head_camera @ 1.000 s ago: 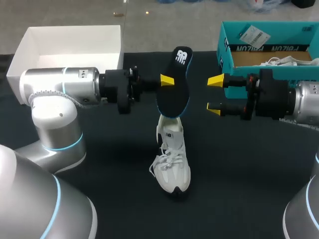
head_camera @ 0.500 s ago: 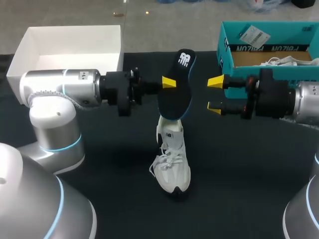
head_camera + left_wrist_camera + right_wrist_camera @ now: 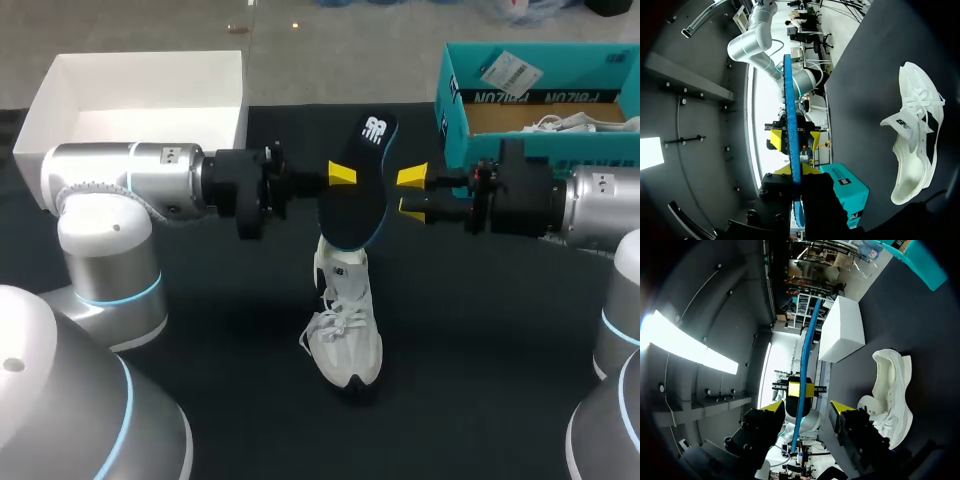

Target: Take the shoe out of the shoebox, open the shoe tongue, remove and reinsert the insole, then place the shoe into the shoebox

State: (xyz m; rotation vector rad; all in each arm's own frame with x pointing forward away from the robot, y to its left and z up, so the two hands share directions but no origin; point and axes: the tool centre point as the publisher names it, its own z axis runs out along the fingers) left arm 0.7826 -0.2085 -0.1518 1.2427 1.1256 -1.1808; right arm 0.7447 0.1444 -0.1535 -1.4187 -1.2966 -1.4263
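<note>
Black on its face and blue along its edge, the insole (image 3: 357, 190) stands nearly upright in the air, over the heel end of the shoe (image 3: 345, 322). From where I stand its lower tip looks level with the shoe's collar, but I cannot tell whether it touches. The left gripper (image 3: 343, 177) comes in from the shoe's left and is clamped on the insole about halfway up. One yellow tip presses on the black face and the other is hidden behind it.

The right gripper (image 3: 410, 193) comes in from the shoe's right, level with the left one, its two yellow fingertips (image 3: 839, 406) spread apart. In its own wrist view the insole's thin blue edge runs down the gap between them, and neither finger is seen to touch it.

The shoe itself is white and laced. It sits upright on its sole on the dark table (image 3: 480, 360), toe toward the robot, with its tongue pulled up and its mouth open.

Beyond the shoe and to its right the teal shoebox (image 3: 455, 110) lies open. Beyond the shoe and to its left stands a white box (image 3: 140, 70), also open.
</note>
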